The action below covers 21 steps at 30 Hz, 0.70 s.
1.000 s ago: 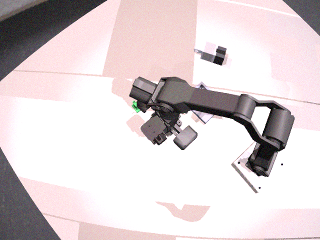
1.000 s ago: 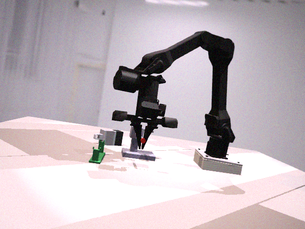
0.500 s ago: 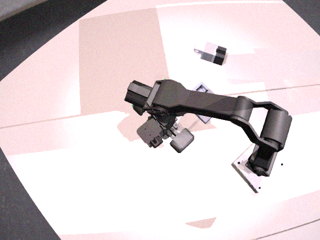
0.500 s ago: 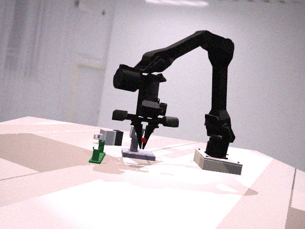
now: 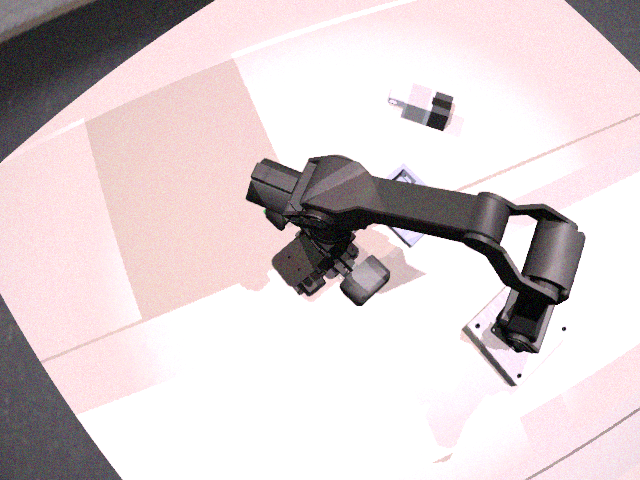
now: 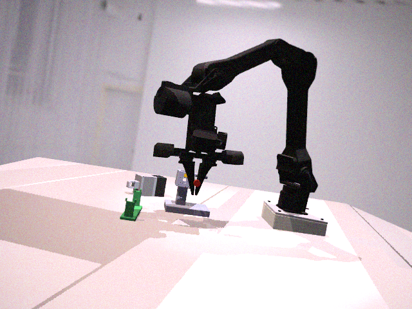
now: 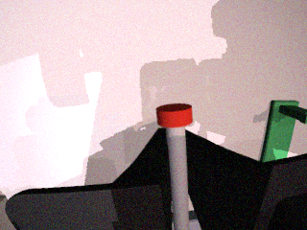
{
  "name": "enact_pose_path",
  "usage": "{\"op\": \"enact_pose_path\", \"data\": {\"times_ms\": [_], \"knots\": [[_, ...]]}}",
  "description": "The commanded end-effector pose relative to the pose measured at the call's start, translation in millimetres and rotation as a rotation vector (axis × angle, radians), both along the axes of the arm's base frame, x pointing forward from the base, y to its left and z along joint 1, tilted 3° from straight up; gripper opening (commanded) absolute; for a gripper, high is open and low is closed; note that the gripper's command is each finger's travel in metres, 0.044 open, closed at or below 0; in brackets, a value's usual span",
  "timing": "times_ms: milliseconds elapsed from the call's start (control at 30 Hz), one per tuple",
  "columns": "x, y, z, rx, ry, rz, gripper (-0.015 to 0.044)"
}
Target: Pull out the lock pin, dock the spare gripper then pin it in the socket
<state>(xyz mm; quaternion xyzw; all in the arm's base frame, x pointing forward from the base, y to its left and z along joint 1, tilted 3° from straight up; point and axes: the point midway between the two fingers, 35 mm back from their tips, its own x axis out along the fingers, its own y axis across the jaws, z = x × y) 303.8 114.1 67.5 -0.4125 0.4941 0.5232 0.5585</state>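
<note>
Lock pin — smooth, metal-like shank

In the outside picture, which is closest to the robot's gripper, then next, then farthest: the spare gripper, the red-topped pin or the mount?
1. Red-topped pin: between the jaws.
2. Mount: just behind, slightly left in the picture.
3. Spare gripper: farther left.

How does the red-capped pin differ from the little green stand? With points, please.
Colour: the pin (image 6: 197, 183) (image 7: 177, 168) has a grey shaft and red cap, while the stand (image 6: 129, 208) (image 7: 279, 134) is green all over.
Shape: the pin is a slim round rod; the stand has a flat base with two uprights.
Support: the pin is gripped in the pincer (image 5: 338, 267) (image 6: 195, 194) (image 7: 175, 130), above the table, whereas the stand rests on the table.
</note>
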Motion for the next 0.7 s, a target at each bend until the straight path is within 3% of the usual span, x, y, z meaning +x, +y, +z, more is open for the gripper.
{"op": "enact_pose_path", "data": {"times_ms": [0, 400, 667], "knots": [[1, 0, 9, 0.001, -0.004, 0.001, 0.0], [-1, -1, 9, -0.003, 0.012, -0.002, 0.0], [22, 3, 15, -0.003, 0.01, -0.017, 0.0]]}}
